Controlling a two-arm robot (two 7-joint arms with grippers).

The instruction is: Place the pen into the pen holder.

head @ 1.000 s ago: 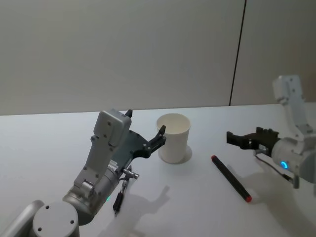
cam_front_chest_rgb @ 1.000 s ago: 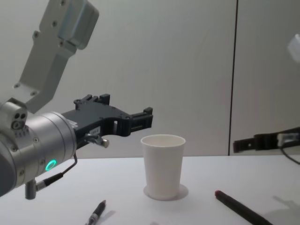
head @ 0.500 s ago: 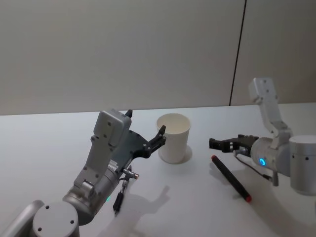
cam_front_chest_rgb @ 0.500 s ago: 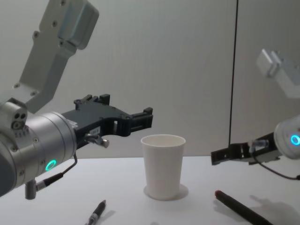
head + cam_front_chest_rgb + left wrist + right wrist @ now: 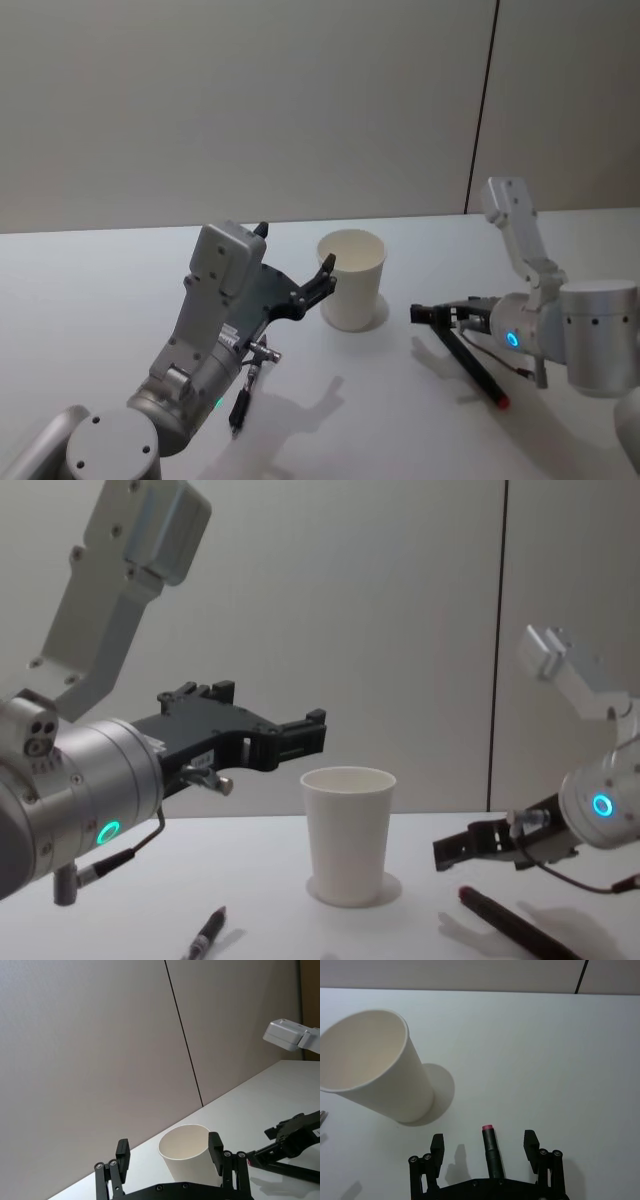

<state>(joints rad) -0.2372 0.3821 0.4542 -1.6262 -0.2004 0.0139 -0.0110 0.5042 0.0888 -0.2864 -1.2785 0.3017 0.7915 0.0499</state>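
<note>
Nearest the robot, a second pen (image 5: 240, 400), slim and dark, is lying on the white table (image 5: 100, 300) at 7 o'clock from the cup (image 5: 350, 285), below the left arm and touching nothing else. The pen (image 5: 470, 365), a black barrel with red at both ends, is lying flat on the table at 4 o'clock from the cup and well apart from it, its far end pointing toward 11 o'clock. The right gripper (image 5: 425, 312) is hovering low over that far end with its jaws spread apart; in the right wrist view the red tip is sitting between the two fingers (image 5: 437, 1142), and in the chest view a gap is showing between the gripper and the barrel, so nothing is being clamped. The left gripper (image 5: 297, 250) is hanging above the table at 9 o'clock from the cup, jaws likewise spread and holding nothing; in the chest view it is sitting higher than the rim and clear of the cup wall. The cup is standing upright near the table's middle, mouth up, with no pen showing above its rim, and both grippers are pointing toward it from opposite sides. Farthest back, a plain grey wall (image 5: 250, 100) with one dark vertical seam (image 5: 482, 110) is rising at 12 o'clock behind the table edge.
</note>
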